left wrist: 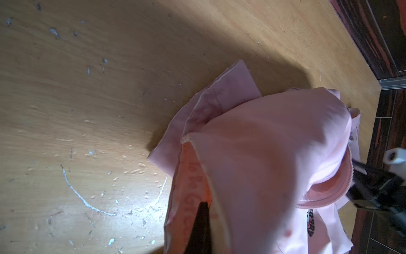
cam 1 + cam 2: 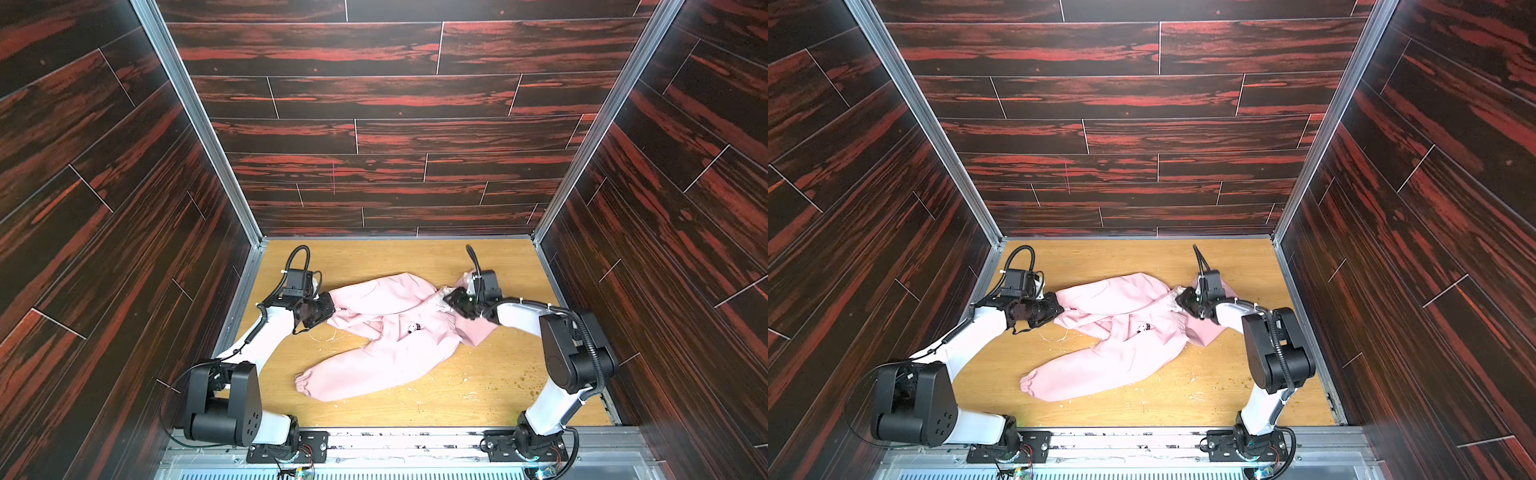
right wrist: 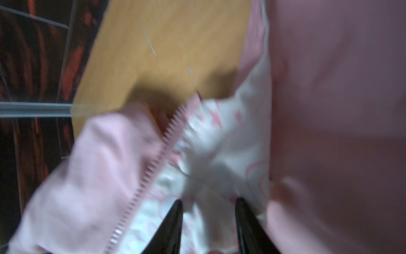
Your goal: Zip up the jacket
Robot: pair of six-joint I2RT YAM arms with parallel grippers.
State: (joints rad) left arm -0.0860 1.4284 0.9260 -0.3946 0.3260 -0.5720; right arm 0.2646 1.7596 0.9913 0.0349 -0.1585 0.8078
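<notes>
The wooden table [image 2: 457, 395] is the biggest thing under me, pale, scratched and flecked with white marks. The jacket [image 2: 395, 332] lies across its middle, its long axis running side to side from one of my claws to the other. It is soft, light pink cloth, rumpled, with one sleeve [image 2: 353, 374] flopped toward my bases and ending in a gathered cuff [image 2: 303, 382]. My left gripper [image 2: 330, 309] sits at the left end of that axis, jaws pressed together on the jacket's hem edge, which holds that end up. My right gripper [image 2: 451, 301] is at the opposite end by the collar and hood, so it is the nearer claw for the pull. In its wrist view the fingers [image 3: 175, 220] stand apart with nothing that I can make out between them. Just ahead of them lies the white printed lining [image 3: 219, 136], bunched and crinkly. Beside the lining runs the zipper [image 3: 153, 167], a row of small pink teeth on one open edge. A paler glint low on that row may be the slider, but the blur will not let me say. I judge the next move turns on finding that slider along this axis. On the chest sits a small dark logo [image 2: 413, 328].
</notes>
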